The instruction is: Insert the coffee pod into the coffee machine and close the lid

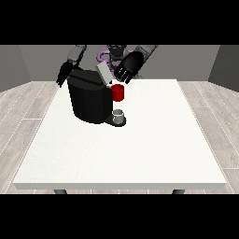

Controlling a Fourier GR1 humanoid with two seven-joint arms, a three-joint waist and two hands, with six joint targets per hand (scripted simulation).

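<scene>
So the black coffee machine sits on the white table, toward the far left corner as the front view shows it, closer to the robot's edge than to the camera's. Its grey lid is tilted up, standing open at an angle over the top of the machine. The hand at the view's right hovers right by that lid, fingers curled downward near its upper end; I can't tell if they actually touch the lid or hold anything. The red thing at the machine's front, just under that hand, looks like the pod holder, sitting at the brew head. Below it a small grey cup stands on the machine's drip base. The hand at the view's left hangs behind the machine's far side; can't tell its fingers.
</scene>
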